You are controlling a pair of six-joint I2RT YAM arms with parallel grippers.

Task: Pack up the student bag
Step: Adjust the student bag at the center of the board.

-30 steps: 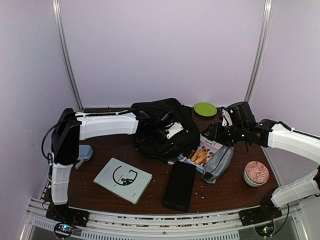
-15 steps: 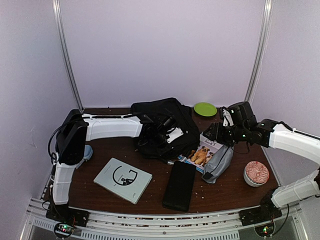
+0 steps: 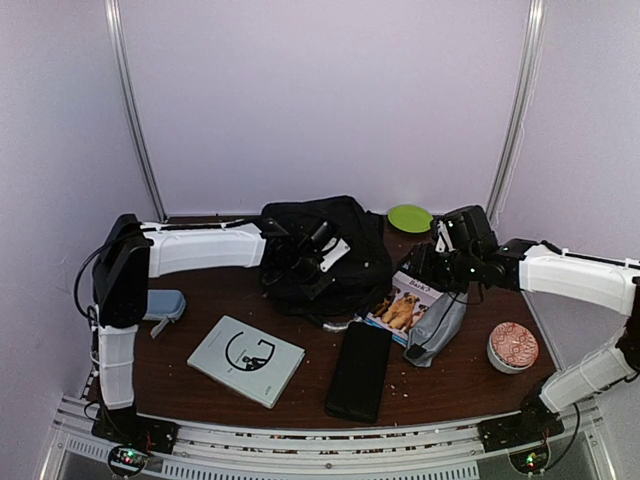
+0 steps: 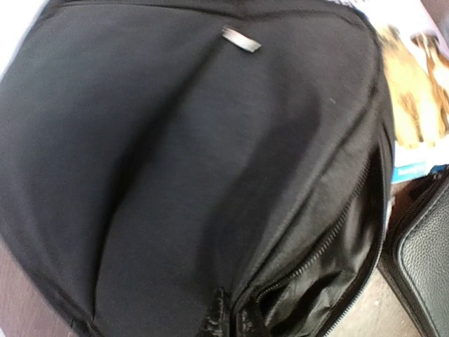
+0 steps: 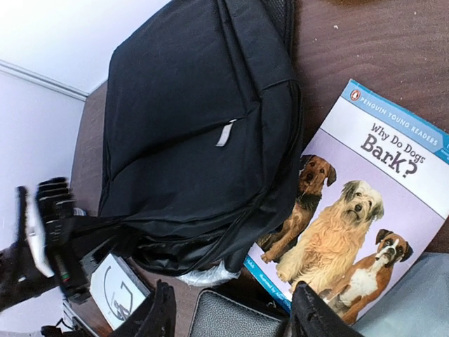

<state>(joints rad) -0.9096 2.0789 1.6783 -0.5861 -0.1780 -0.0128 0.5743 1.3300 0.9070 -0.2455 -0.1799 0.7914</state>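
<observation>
L arm [image 3: 205, 248]: upper link upright at left edge of the dark brown wooden table [image 3: 215, 300]. White forearm lies about level, reaching right, w/ wrist over left half of the large black soft fabric student bag [image 3: 350, 225].

L gripper [image 4: 228, 319]: jaws pinched together, no gap visible. In left wrist view the tips sit on a fold of bag cloth right beside the open zipper [image 4: 337, 232]. In right wrist view the bag's near-left corner is drawn out toward the gripper. We log it as clamped on bag fabric.

Student bag: lies at rear centre of table, betw. the two arms. Small silver tag [image 4: 240, 39] on its top panel faces up.

R arm [image 3: 575, 278]: elbow at far right, white forearm reaching left.

R gripper [image 5: 237, 316]: fingers approx. half spread, nothing betw. them, touching nothing. It hangs above the paperback book w/ dogs on its lilac cover [image 5: 351, 225]; the book's left edge meets the bag. A slim flat black leather-look case [image 3: 358, 370] lies just in front of the book. A grey pointed fabric pouch [image 3: 440, 325] lies against the book's right side.
</observation>
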